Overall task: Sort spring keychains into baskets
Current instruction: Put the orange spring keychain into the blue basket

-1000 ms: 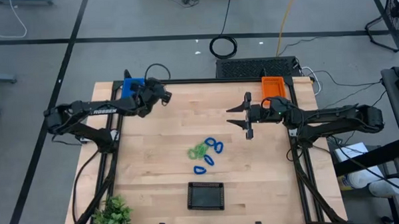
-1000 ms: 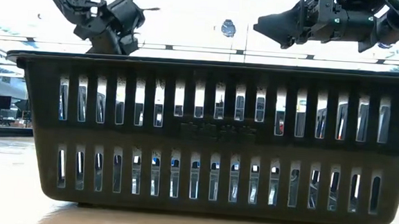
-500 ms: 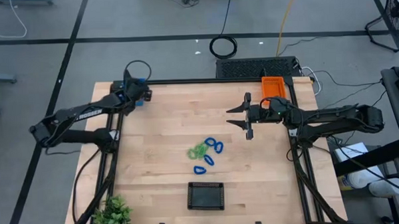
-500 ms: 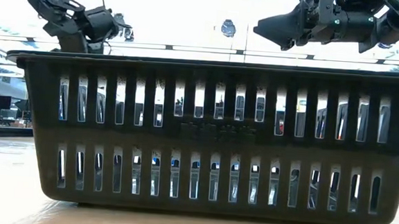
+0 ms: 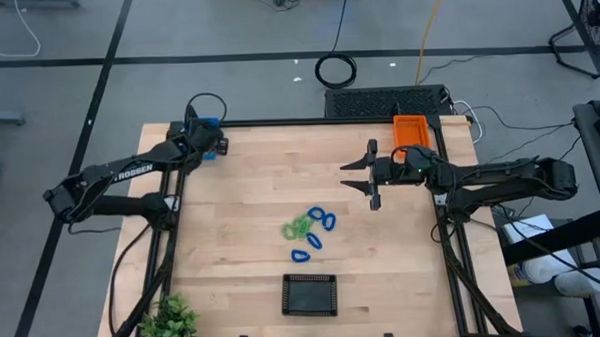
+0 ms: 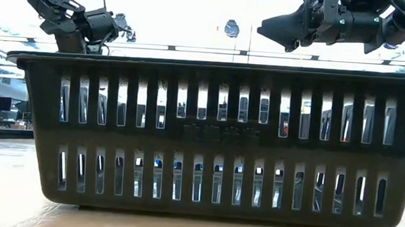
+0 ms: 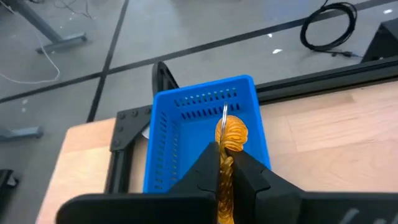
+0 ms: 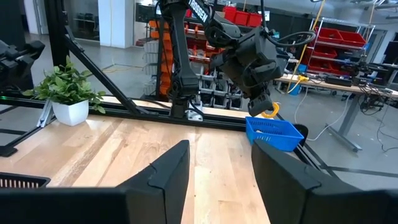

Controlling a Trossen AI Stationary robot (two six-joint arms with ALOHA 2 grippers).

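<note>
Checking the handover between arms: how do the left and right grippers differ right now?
The left gripper is shut on an orange-yellow keychain above the blue basket at the table's far left corner; the right gripper is open, empty, hanging over bare table beside the orange basket. Both are off the tabletop.
</note>
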